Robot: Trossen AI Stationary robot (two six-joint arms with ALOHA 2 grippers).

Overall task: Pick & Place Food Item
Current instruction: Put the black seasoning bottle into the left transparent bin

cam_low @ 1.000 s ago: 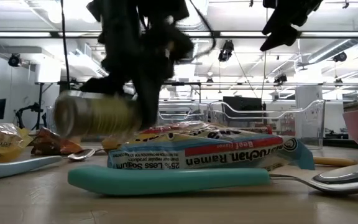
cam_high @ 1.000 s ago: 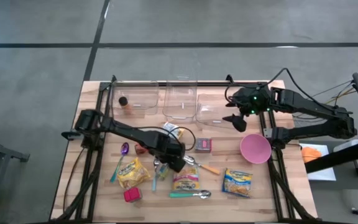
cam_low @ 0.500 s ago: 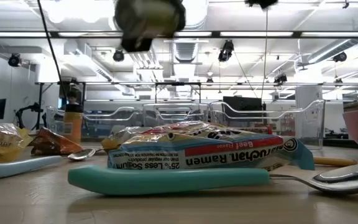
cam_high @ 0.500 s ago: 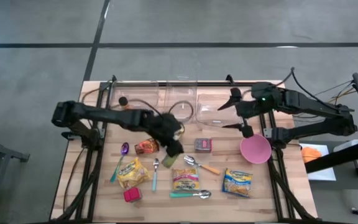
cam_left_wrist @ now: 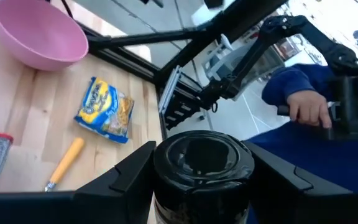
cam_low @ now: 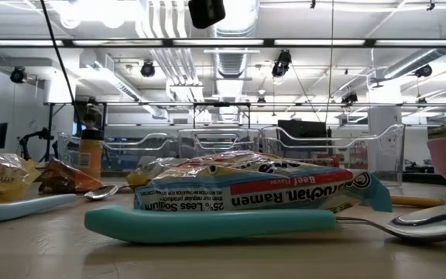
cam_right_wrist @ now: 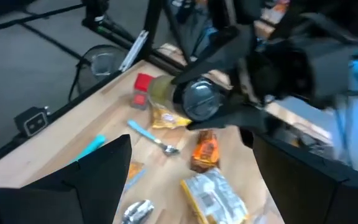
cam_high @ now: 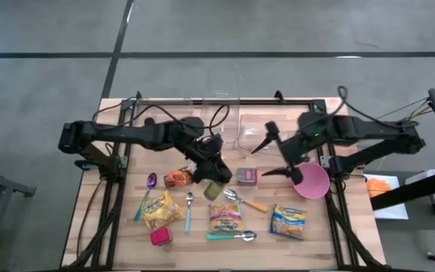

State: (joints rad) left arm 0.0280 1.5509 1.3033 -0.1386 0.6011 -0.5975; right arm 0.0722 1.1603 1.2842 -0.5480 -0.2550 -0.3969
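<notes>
Looks about half done: pick made, place not yet. Shows a dark-lidded jar [cam_left_wrist: 202, 163] clamped between the fingers of the left gripper [cam_high: 206, 172], lifted well clear of the wooden table [cam_high: 112, 227] and hanging above its middle, over the loose packets and cutlery. Leaves to do, at a guess: carrying the jar to wherever it belongs, either the pink bowl [cam_high: 310, 180] or 1 of the 3 clear bins [cam_high: 217, 121] along the far edge, then lowering and letting go; cannot tell from here which is meant. Puts the right gripper [cam_high: 273, 155] near, between the bins and the bowl, raised off the wood, fingers spread wide and holding nothing. Scatters much else across the surface: a ramen packet [cam_low: 262, 190] resting just behind a teal-handled spoon [cam_low: 207, 223] close to the low camera, more packets and spoons to either side, a small bottle [cam_low: 91, 151] standing at the back. Opens beyond onto a large workshop hall with strip lights and exposed ducts overhead. Catches a person's hand [cam_left_wrist: 306, 109] in a blue sleeve past the table's edge, well apart from both grippers.
</notes>
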